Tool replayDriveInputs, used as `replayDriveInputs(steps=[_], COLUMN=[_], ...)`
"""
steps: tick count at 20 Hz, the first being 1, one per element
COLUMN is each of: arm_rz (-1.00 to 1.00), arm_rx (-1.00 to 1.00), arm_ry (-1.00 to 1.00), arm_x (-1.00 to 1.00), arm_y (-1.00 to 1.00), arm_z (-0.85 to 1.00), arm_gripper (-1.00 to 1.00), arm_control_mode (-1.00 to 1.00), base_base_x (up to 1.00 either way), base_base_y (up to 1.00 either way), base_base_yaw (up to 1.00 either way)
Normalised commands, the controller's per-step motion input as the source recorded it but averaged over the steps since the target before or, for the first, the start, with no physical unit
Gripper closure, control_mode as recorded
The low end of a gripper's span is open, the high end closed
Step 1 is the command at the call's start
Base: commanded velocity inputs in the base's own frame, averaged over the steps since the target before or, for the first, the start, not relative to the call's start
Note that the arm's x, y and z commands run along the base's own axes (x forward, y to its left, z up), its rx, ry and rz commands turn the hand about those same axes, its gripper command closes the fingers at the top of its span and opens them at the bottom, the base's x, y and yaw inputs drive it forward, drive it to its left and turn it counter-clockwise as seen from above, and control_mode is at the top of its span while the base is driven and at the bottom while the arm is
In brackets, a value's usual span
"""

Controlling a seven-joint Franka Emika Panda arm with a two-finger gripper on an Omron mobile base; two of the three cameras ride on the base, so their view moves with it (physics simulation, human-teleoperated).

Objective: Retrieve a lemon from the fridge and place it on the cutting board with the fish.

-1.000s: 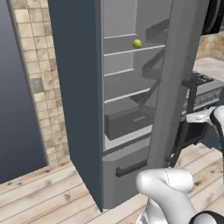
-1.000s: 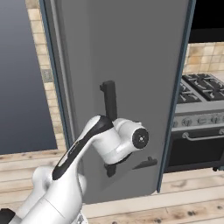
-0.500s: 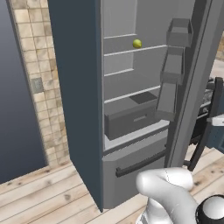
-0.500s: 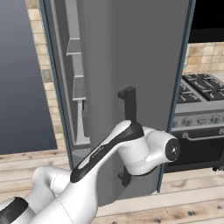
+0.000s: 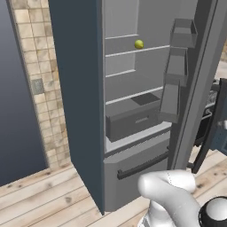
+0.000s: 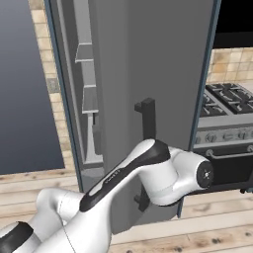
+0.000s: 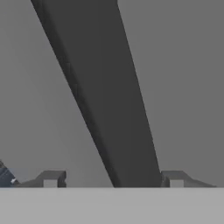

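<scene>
The fridge (image 5: 75, 88) stands with its door (image 6: 163, 74) swung wide. On an upper shelf inside lies the lemon (image 5: 139, 44), small and yellow-green. My arm reaches round to the door's outer face, where the black bar handle (image 6: 147, 118) runs vertically. In the hand view my gripper (image 7: 113, 180) is open and straddles that handle (image 7: 109, 87). The right fingertip (image 7: 176, 179) sits close beside the bar and the left fingertip (image 7: 50, 179) stands well clear of it. The cutting board and the fish are out of view.
Inside the fridge are grey shelves, a grey drawer (image 5: 133, 122) and door bins (image 5: 177, 66); a lower drawer front with a bar handle (image 5: 142, 166) sits below. A stove (image 6: 227, 113) stands right of the door. A tiled wall (image 5: 40, 88) is on the left, above the wooden floor (image 5: 44, 199).
The fridge door has swung much further open, with my arm following it to the right. The jaws have spread apart around the handle.
</scene>
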Motion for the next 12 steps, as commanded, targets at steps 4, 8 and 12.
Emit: replayDriveInputs(steps=[4, 8, 12], arm_rz=[-0.17, -0.14, -0.17], arm_rx=[-0.18, -0.35, -0.39], arm_ry=[-0.05, 0.04, 0.09], arm_x=[-0.99, -0.61, -0.53], arm_y=[0.04, 0.64, 0.84], arm_z=[0.71, 0.52, 0.32], arm_gripper=[-1.00, -1.00, -1.00], arm_control_mode=[-1.00, -1.00, -1.00], base_base_x=[0.00, 0.00, 0.00], base_base_y=[0.00, 0.00, 0.00], base_base_yaw=[0.00, 0.00, 0.00])
